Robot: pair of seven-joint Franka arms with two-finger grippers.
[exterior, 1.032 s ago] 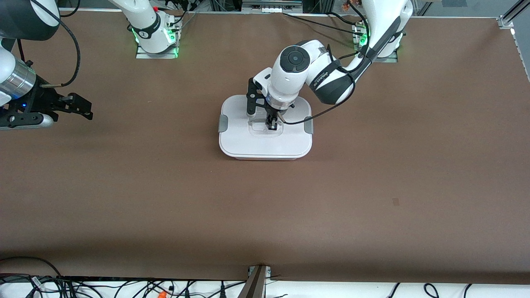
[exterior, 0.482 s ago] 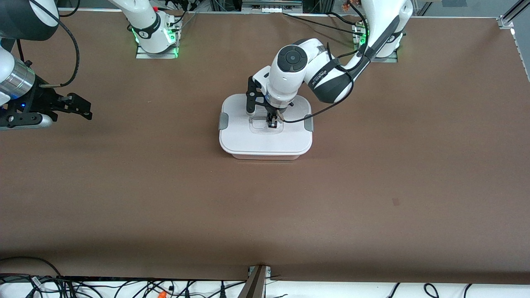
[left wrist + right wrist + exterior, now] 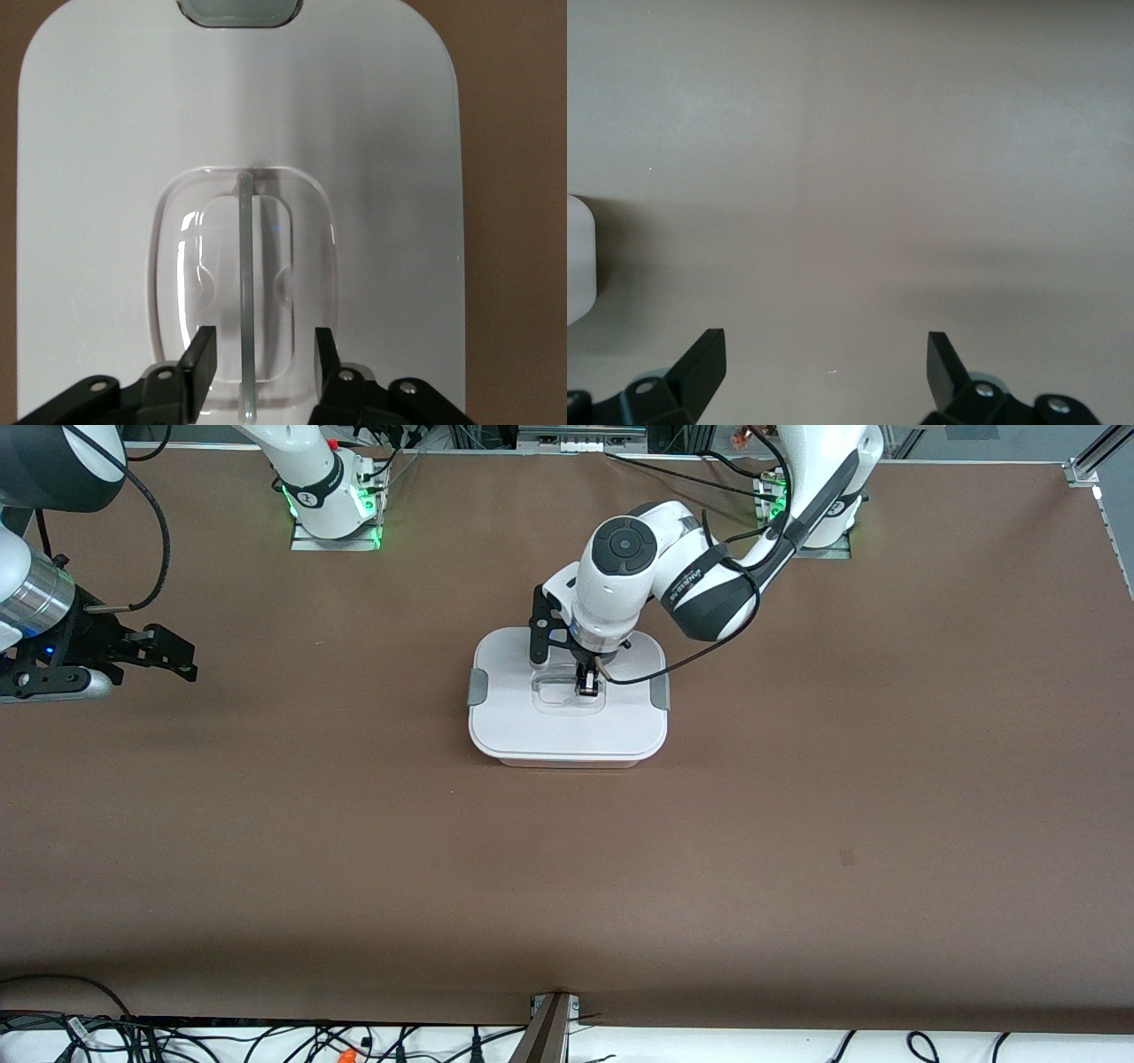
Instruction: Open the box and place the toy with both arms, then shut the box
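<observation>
Left claw (image 3: pixel 259 354) spread astride handle (image 3: pixel 245 301) of lidded box (image 3: pixel 567 731); right claw (image 3: pixel 824 359) spread over bare brown table (image 3: pixel 354 850)

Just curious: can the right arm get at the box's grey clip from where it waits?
Probably yes. The right gripper waits open over bare table, and nothing lies between it and the clip on the box.
</observation>
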